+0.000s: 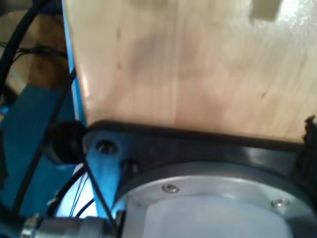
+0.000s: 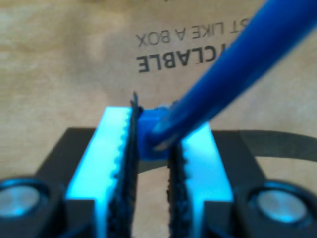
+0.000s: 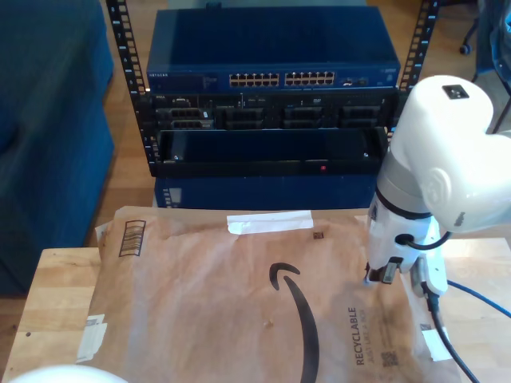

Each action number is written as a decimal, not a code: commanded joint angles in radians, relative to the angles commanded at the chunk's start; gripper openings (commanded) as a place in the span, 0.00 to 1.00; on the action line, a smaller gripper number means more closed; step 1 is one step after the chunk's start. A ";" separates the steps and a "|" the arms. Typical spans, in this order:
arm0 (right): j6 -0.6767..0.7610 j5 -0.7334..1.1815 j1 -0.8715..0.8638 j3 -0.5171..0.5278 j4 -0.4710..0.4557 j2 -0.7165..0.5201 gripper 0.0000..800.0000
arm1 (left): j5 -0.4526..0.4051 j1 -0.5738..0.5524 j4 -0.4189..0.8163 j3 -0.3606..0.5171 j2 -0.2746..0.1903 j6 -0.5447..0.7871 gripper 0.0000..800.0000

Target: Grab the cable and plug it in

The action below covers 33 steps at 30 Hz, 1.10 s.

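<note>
In the second wrist view the second hand [image 2: 151,163] is clamped on the cable [image 2: 233,64]: its two pale blue fingers [image 2: 106,163] with black toothed pads squeeze the bright blue plug end between them, and the cord rises out of the grip toward the upper right of that frame. Behind the grip lies a brown paper mailer [image 2: 59,64] printed with upside-down lettering. In the exterior view a white arm [image 3: 435,159] stands at the right side of the frame, reaching down onto the same mailer [image 3: 207,303], which covers most of the wooden bench [image 3: 56,295]. A thin stretch of the blue cable [image 3: 479,297] shows at the lower right of that frame, trailing off past the arm's base. At the top of the frame a rack holds a blue network switch [image 3: 271,52] with a row of ports. The first wrist view shows bare light wood [image 1: 188,64] and a dark mount plate [image 1: 198,144], blurred; the first hand is open.
</note>
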 joint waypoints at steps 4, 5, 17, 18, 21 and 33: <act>0.000 -0.006 -0.002 -0.008 0.000 -0.006 0.00 | 0.011 0.008 -0.002 -0.017 0.058 -0.002 1.00; -0.002 -0.012 -0.003 -0.017 0.000 -0.008 0.00 | 0.012 0.009 -0.002 -0.017 0.060 -0.002 1.00; -0.008 -0.410 -0.008 -0.181 -0.183 0.189 0.00 | 0.012 0.014 -0.002 -0.018 0.061 -0.002 1.00; -0.008 -0.442 -0.011 -0.186 -0.186 0.209 0.00 | 0.012 0.014 -0.002 -0.018 0.061 0.000 1.00; -0.005 -0.577 -0.012 -0.183 -0.195 0.219 0.00 | 0.012 0.014 -0.002 -0.018 0.061 -0.002 1.00; -0.002 -0.821 -0.035 -0.021 -0.265 0.120 0.00 | 0.012 0.014 -0.002 -0.018 0.061 -0.002 1.00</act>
